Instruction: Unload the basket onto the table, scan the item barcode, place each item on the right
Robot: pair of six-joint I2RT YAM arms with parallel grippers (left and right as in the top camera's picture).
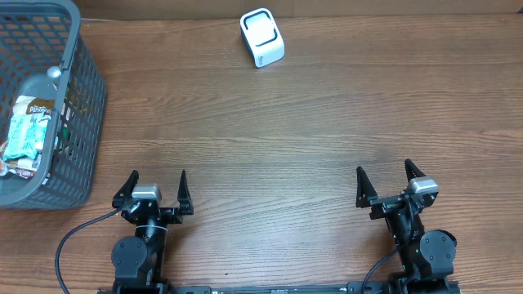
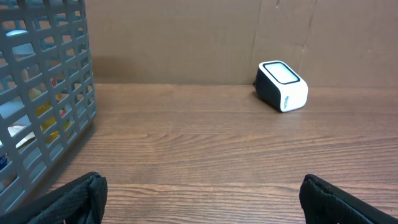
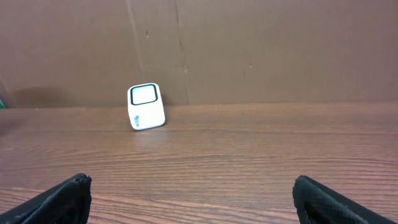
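overhead: left gripper (image 1: 158, 176) and right gripper (image 1: 384, 168) both wide-jawed, white scanner (image 1: 262, 37) well beyond them

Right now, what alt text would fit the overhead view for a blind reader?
A white scanner sits far back on the table, a grey basket of groceries at the left. The left gripper and right gripper are open at the near edge.

Grey plastic basket (image 1: 82, 98), glossy scanner (image 1: 262, 37), wood-grain table (image 1: 286, 139).

Overhead looks down; wrist views low, forward, sharing scanner (image 2: 282, 86).
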